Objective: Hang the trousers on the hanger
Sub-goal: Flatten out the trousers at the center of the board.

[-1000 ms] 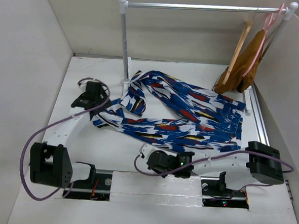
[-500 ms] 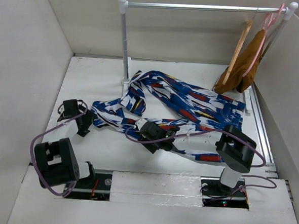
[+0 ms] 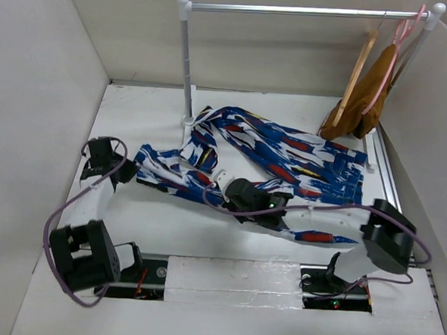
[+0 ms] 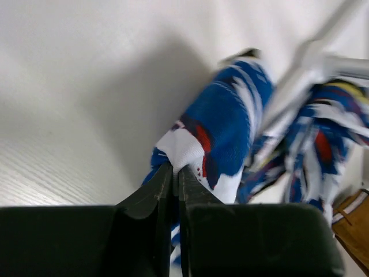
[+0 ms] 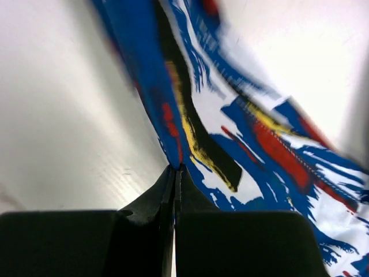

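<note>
The trousers [image 3: 300, 153], bright blue with white, red, yellow and black streaks, lie spread across the middle of the table. My left gripper [image 3: 132, 169] is shut on their left end; the left wrist view shows the jaws [image 4: 174, 168] pinching a bunched white and blue fold [image 4: 225, 121]. My right gripper [image 3: 226, 181] is shut on a fold near the trousers' middle, and the cloth [image 5: 242, 133] rises from its closed tips [image 5: 174, 168]. The hanger [image 3: 356, 69], light tan wood, hangs from the rail at the far right, apart from both grippers.
A white rack stands at the back, its rail [image 3: 301, 11] overhead and its left pole [image 3: 186, 66] by the trousers' top. A mustard-brown garment [image 3: 364, 104] hangs on a pink hanger [image 3: 398, 38] beside the wooden one. Walls close in on both sides.
Both grippers have closed on the trousers. The right arm came in from the near edge to the cloth's middle, and the near part of the trousers has been drawn up and narrowed.
</note>
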